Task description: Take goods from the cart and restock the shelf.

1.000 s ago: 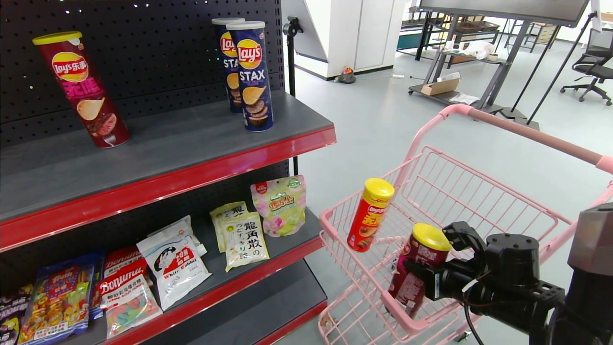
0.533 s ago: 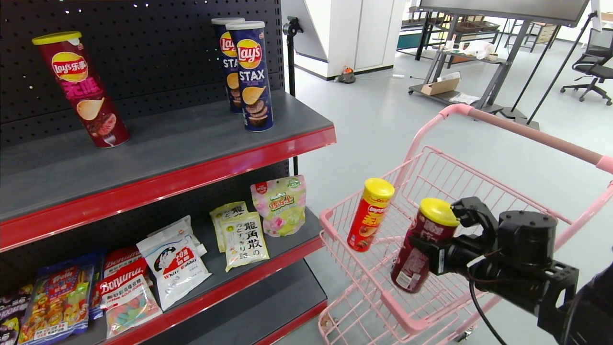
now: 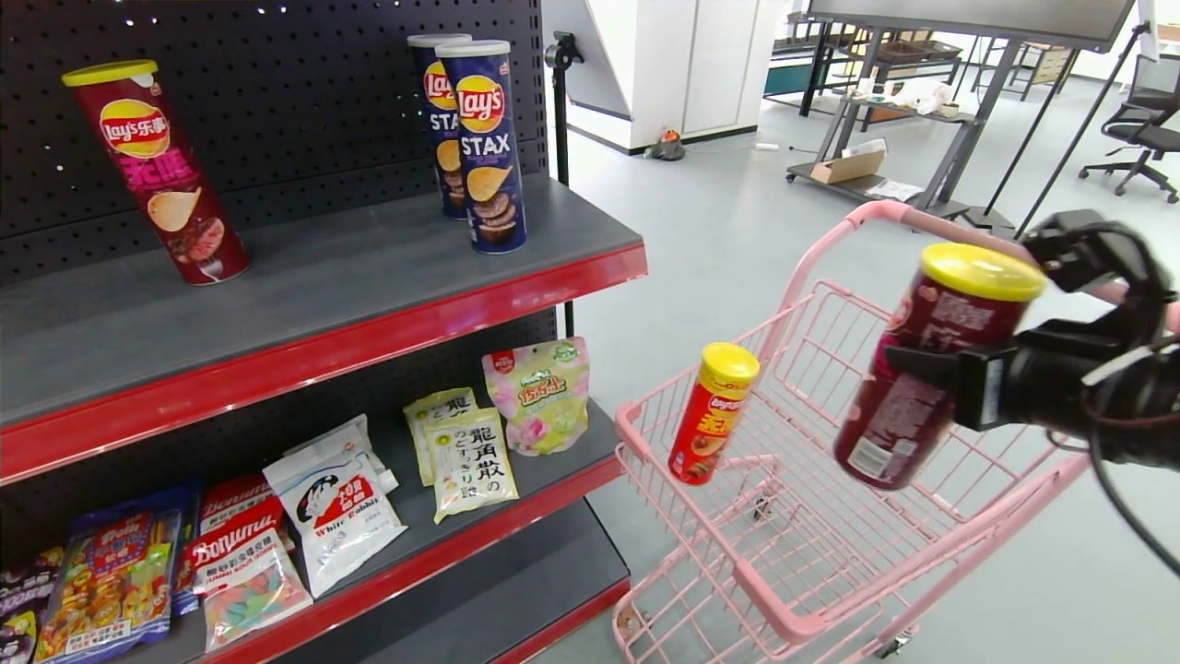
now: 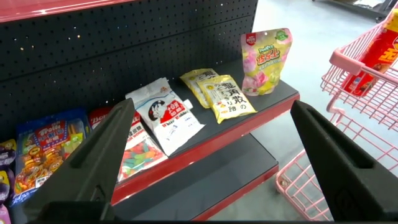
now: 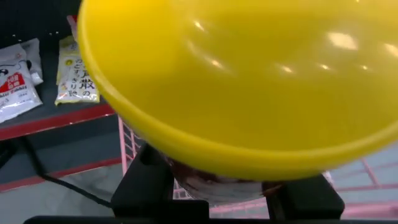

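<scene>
My right gripper (image 3: pixel 1000 369) is shut on a dark red chip can (image 3: pixel 931 369) with a yellow lid (image 5: pixel 242 74), held tilted above the pink cart (image 3: pixel 784 609). A red can with a yellow lid (image 3: pixel 712 413) leans inside the cart at its front corner. On the grey top shelf (image 3: pixel 304 295) stand a dark red can (image 3: pixel 157 171) at the left and two blue cans (image 3: pixel 484 148) at the right. My left gripper (image 4: pixel 208 155) stands open, facing the lower shelf (image 4: pixel 205 149) of snack bags.
Snack bags (image 3: pixel 341 498) lie along the lower shelf, with a green pouch (image 3: pixel 539 395) at its right end. A wide bare stretch of top shelf lies between the red can and the blue cans. Behind the cart, open floor leads to trolleys (image 3: pixel 876 157) and an office chair (image 3: pixel 1143 138).
My right gripper has lifted the dark red can up out of the cart and to the right, well above the rim. The can in the cart has not moved.
</scene>
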Motion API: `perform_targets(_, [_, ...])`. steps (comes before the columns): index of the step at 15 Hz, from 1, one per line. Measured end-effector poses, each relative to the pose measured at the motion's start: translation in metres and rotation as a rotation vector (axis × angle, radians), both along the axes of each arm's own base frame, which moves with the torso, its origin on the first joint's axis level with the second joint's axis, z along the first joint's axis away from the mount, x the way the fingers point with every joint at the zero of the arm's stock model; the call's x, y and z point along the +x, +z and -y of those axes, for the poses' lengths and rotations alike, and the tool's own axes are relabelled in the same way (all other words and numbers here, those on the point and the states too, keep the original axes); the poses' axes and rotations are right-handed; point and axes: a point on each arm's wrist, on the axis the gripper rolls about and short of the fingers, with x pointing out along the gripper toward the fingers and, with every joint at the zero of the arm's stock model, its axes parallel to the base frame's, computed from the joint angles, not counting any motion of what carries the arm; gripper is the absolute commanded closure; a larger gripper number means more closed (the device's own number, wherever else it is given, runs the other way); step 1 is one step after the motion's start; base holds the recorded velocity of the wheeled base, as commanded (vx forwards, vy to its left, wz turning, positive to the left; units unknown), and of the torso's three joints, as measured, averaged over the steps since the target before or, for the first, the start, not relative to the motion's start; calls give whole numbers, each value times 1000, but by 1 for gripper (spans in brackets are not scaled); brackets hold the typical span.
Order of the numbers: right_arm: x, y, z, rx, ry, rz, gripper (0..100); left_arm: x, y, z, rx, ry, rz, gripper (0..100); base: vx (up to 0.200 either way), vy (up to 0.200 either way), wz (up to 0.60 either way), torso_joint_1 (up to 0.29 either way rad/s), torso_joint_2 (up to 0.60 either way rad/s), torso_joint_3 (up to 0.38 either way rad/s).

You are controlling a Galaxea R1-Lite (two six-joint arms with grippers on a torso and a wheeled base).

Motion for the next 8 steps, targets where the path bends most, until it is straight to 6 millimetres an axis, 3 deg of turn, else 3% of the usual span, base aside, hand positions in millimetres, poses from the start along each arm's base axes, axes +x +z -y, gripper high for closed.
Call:
perform_targets(3, [-66,22,22,-14,-27,-26,100,0,0,0,0,1,0,0,0,0,0,0,0,0])
perform_targets(5, [-101,15,39,-6,-89,-21,100,0,0,0,0,0,0,0,0,0,0,0,0,0])
perform_targets(8, [-132,-3,53,-38,-173,-17,100,0,0,0,0,0,0,0,0,0,0,0,0,0])
